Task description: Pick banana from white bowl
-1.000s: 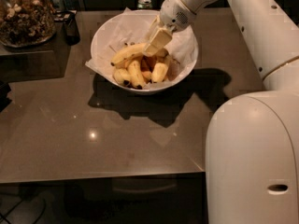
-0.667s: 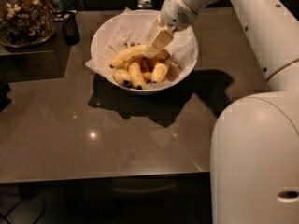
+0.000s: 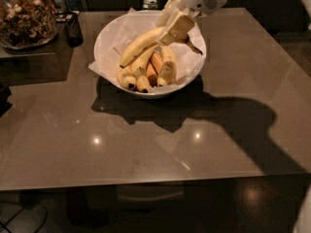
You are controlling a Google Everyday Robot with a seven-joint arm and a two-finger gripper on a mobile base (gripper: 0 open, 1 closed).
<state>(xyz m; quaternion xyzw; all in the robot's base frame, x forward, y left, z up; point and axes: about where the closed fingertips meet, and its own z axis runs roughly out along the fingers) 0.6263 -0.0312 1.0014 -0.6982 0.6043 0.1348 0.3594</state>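
Gripper above white bowl, clamped on banana near its far end; bowl on desk.

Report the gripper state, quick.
Gripper: closed on the right end of the banana, above the white bowl.

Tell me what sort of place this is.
Likely a kitchen or office snack area: a white bowl of bananas sits on a brown table, with a glass jar of nuts at far left. The pincer is over the bowl's far side, at the longest banana.
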